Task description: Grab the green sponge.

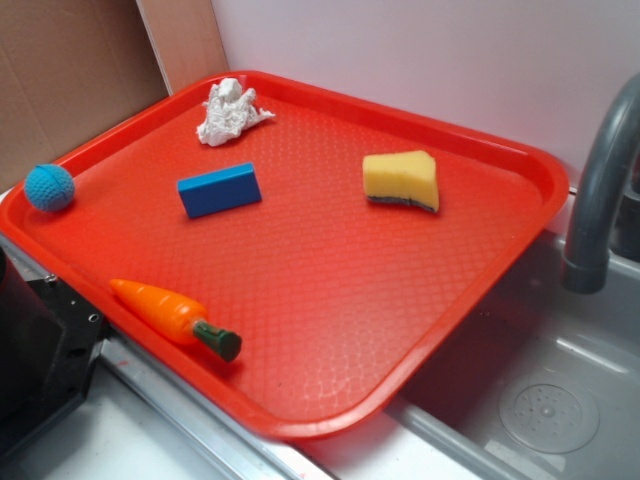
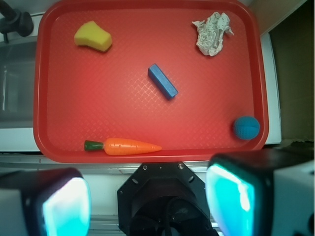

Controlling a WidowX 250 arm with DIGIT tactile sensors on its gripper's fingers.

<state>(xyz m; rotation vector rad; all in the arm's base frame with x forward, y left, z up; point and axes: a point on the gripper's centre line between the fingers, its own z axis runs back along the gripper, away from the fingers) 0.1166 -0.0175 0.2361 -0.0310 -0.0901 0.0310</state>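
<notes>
Two pads (image 2: 66, 204) of the pincer (image 2: 147, 201) wide apart in the wrist view, holding nothing, off the red tray (image 2: 147, 152). Green sponge (image 2: 93, 36) lying in a far tray corner, well apart from blue block (image 2: 163, 81). In both views: grey faucet (image 1: 600, 190).

Sponges: one green sponge (image 1: 400, 181)
Blocks: one blue block (image 1: 219, 190)
Carrots: one toy carrot (image 1: 174, 316)
Balls: one blue ball (image 1: 49, 187)
Paper wads: one crumpled paper (image 1: 230, 111)
Trays: one red tray (image 1: 330, 320)

Bright, even light; soft shadows
</notes>
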